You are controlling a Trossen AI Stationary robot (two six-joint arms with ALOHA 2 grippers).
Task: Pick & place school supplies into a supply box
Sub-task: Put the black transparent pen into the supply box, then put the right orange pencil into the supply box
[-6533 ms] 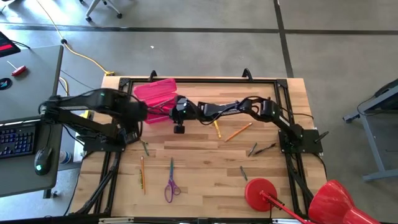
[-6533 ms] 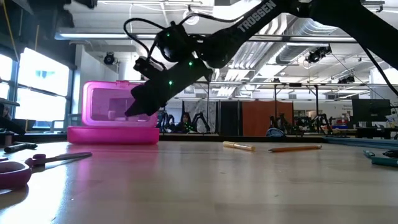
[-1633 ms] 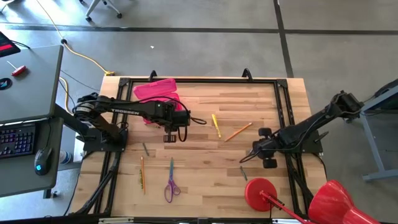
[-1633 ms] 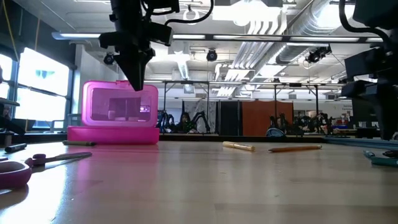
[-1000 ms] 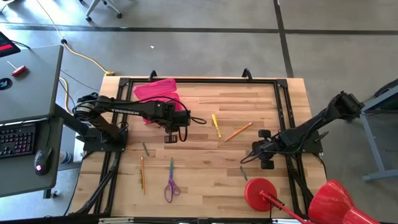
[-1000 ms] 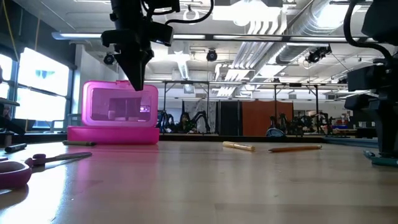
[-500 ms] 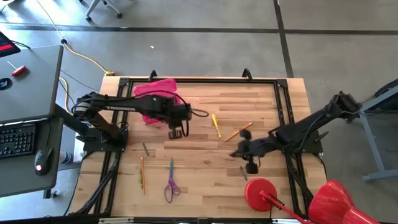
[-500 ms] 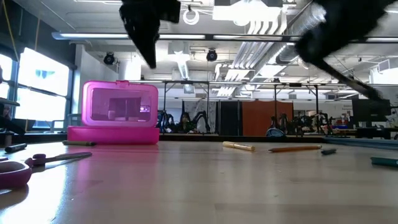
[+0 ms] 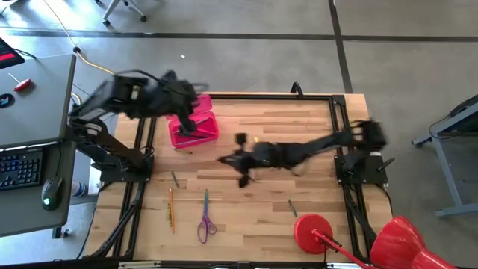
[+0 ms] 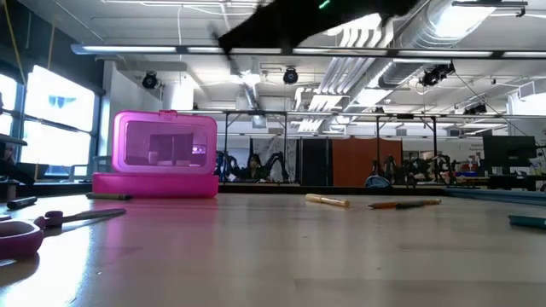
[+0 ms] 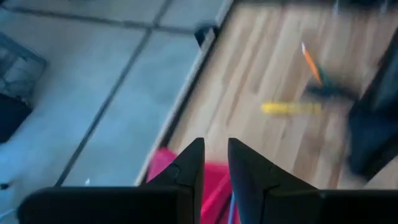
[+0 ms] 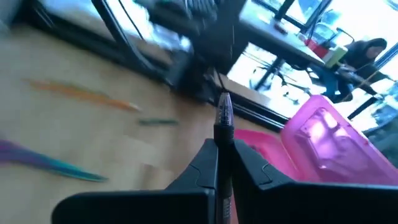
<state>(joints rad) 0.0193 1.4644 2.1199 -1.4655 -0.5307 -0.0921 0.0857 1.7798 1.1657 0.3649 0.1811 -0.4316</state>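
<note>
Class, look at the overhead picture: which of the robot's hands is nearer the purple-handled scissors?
The right hand. It hangs over the middle of the table, shut on a pen, up and right of the scissors. The left hand is farther away, above the pink supply box at the table's far edge.

Two dark, apparently matte-black arms, each gripper ending in two tapered black fingers.

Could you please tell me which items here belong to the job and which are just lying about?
Job: supply box, scissors, orange pencil, yellow pencil, pen in the right gripper.
Lying about: red disc, keyboard, mouse.
</note>
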